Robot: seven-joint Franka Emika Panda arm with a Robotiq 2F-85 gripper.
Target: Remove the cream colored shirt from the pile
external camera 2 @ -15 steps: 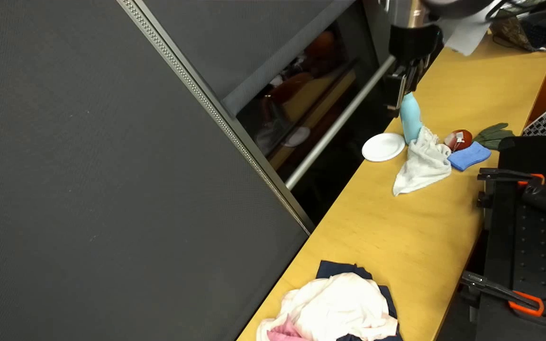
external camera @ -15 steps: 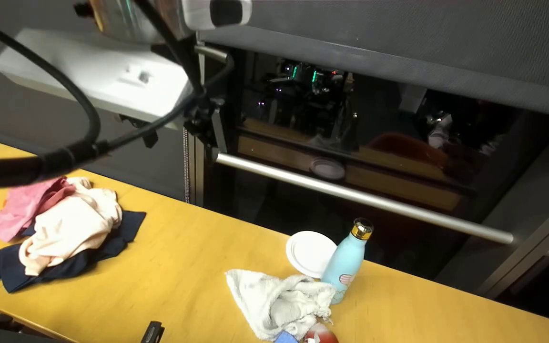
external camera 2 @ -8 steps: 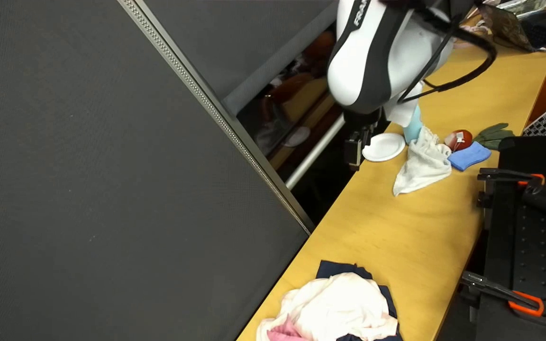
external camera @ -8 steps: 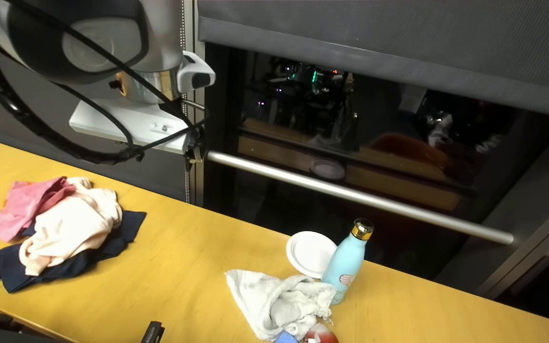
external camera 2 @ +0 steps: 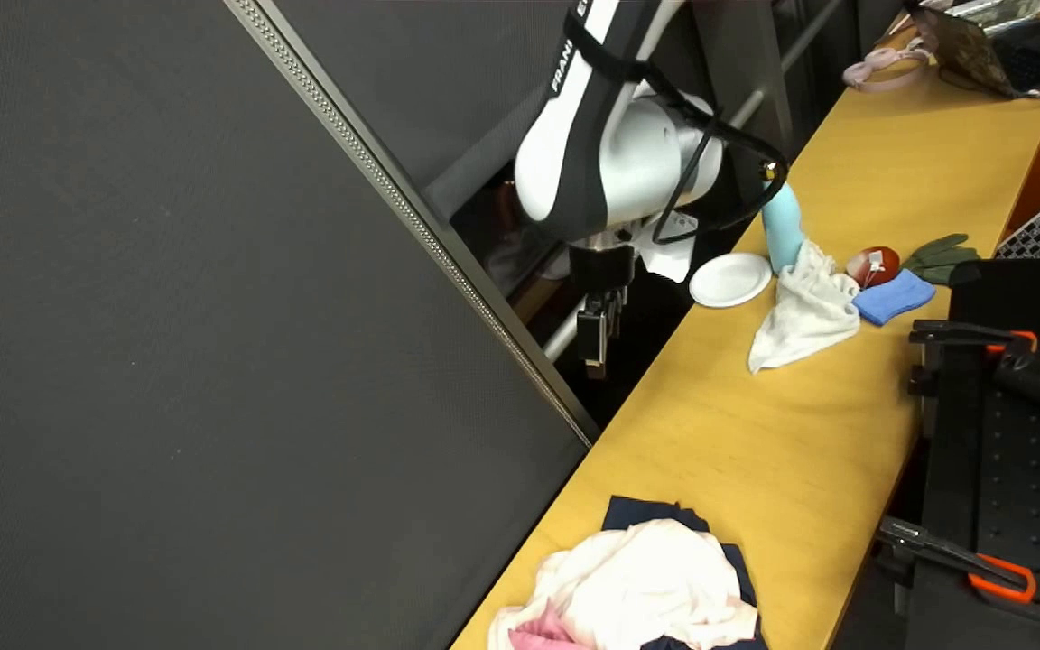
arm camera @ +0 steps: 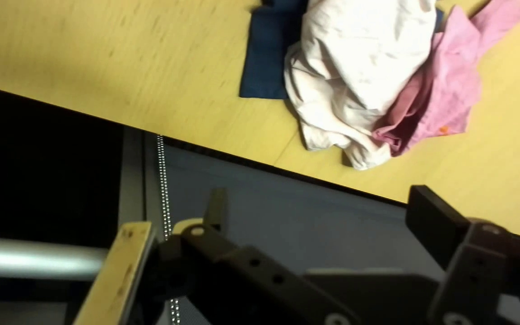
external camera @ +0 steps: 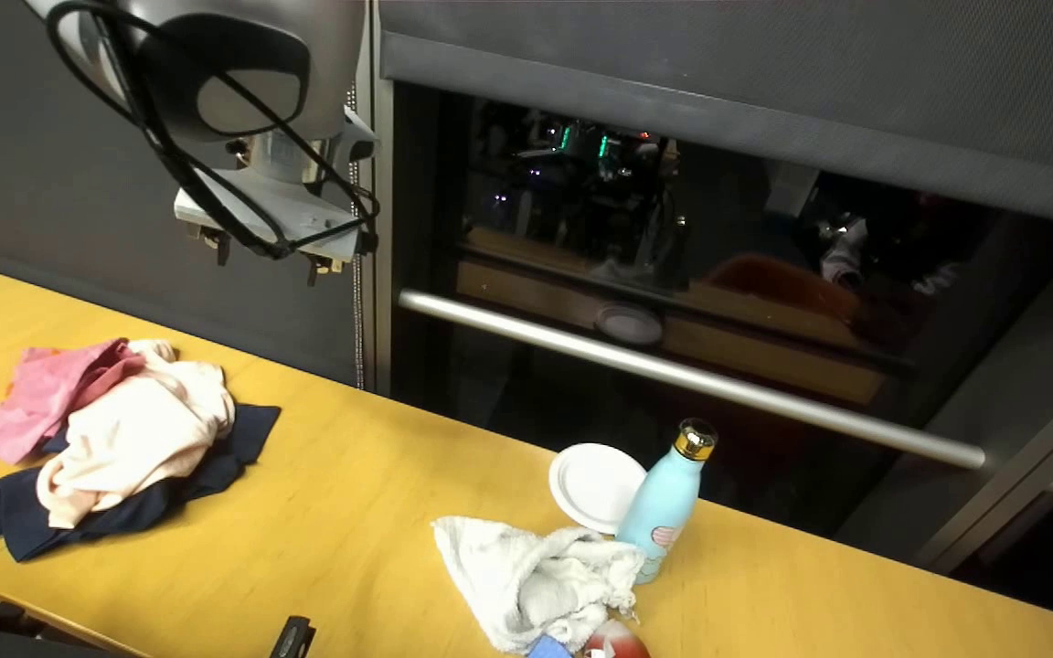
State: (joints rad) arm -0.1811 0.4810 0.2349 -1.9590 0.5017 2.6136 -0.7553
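Observation:
The cream shirt (external camera: 143,429) lies bunched on top of a pile on the wooden table. It also shows in an exterior view (external camera 2: 655,578) and the wrist view (arm camera: 368,54). A navy garment (external camera: 252,434) lies under it and sticks out at the sides. A pink garment (external camera: 42,397) overlaps one side of the shirt and also shows in the wrist view (arm camera: 458,85). My gripper (arm camera: 323,207) is open with nothing between its fingers. It hangs in the air near the table's window-side edge, apart from the pile, in both exterior views (external camera: 268,259) (external camera 2: 594,343).
A white plate (external camera: 595,484), a light blue bottle (external camera: 664,503) and a whitish towel (external camera: 536,576) stand along the table. A blue cloth (external camera 2: 895,298), red object (external camera 2: 874,267) and green gloves (external camera 2: 940,260) lie near them. A metal rail (external camera: 691,375) runs along the window. Black clamps (external camera 2: 953,555) sit at the table's edge.
My arm has swung away from the bottle and plate toward the clothes pile, and the gripper now hangs lower in an exterior view. The garments have not moved.

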